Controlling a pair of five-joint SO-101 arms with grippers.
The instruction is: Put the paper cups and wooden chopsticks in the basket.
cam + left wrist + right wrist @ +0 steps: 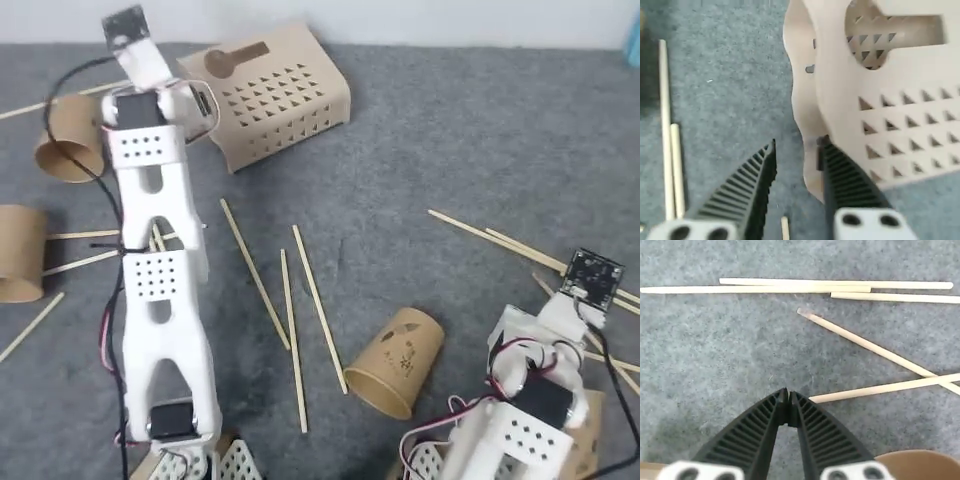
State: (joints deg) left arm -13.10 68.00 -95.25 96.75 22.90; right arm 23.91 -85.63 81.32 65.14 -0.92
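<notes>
Your left gripper (797,145) has its fingers (752,187) partly open, with nothing clamped. The basket (880,125) lies tipped on its side on the grey desk (725,90). Its wavy rim sits in the gap between the two fingers, and one finger lies close against the perforated wall, though you cannot tell whether it touches. Out beyond the other finger, two wooden chopsticks (663,100) lie side by side.

From above, a paper cup (65,150) lies on its side just beside that arm, opposite the basket. Another cup (20,252) sits farther back along the arm, and a third cup (395,362) lies well apart, between the two arms.

Your right gripper (788,392) has its fingers pressed together, tips meeting, holding nothing. One chopstick (875,388) ends just beside the fingertips and crosses a second stick (865,342) ahead of them. Three more chopsticks (790,289) lie farther ahead, across the line of the fingers
</notes>
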